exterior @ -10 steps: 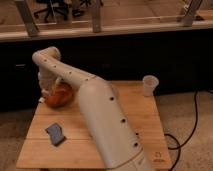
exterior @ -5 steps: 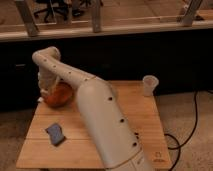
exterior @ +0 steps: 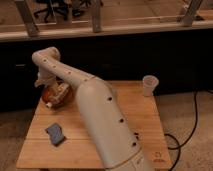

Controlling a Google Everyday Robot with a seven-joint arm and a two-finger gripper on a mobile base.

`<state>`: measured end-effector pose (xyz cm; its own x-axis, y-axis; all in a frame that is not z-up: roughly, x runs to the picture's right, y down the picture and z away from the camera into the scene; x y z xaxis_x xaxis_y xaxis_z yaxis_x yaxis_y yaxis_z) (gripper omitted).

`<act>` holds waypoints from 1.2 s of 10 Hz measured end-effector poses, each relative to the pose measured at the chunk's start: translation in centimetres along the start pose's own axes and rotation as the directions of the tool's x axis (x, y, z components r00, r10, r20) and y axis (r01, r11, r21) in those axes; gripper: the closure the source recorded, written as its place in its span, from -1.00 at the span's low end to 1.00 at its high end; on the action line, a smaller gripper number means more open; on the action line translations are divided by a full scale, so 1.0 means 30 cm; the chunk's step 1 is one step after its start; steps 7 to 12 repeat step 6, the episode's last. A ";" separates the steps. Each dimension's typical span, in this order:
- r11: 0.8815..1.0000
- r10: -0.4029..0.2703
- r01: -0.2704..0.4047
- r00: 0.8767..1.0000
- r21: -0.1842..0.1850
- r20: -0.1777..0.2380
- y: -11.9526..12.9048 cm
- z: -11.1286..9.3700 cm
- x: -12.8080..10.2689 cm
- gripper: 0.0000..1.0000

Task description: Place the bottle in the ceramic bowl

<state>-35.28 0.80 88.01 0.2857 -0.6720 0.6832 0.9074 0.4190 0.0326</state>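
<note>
Tool (exterior: 46, 84) sits over the ceramic bowl (exterior: 56, 95) at the table's (exterior: 135, 120) far left; it is open. Bottle (exterior: 60, 91) lies tilted in the bowl, cap end (exterior: 49, 105) over the near rim. I judge it light, rigid, slick; best held mid-body. Bowl looks fragile.

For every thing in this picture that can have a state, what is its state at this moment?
hand: over the far-left part of the table, just above the bowl.
bottle: lying tilted in the bowl, white cap end low at the front rim.
ceramic bowl: upright, holds the bottle.
plastic cup: upright at the far right edge.
blue-grey pad: flat, near left.
wooden table: bears all of these.
</note>
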 end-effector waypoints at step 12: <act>0.998 0.016 -0.018 0.999 0.064 0.030 0.027 -0.029 0.016 -0.55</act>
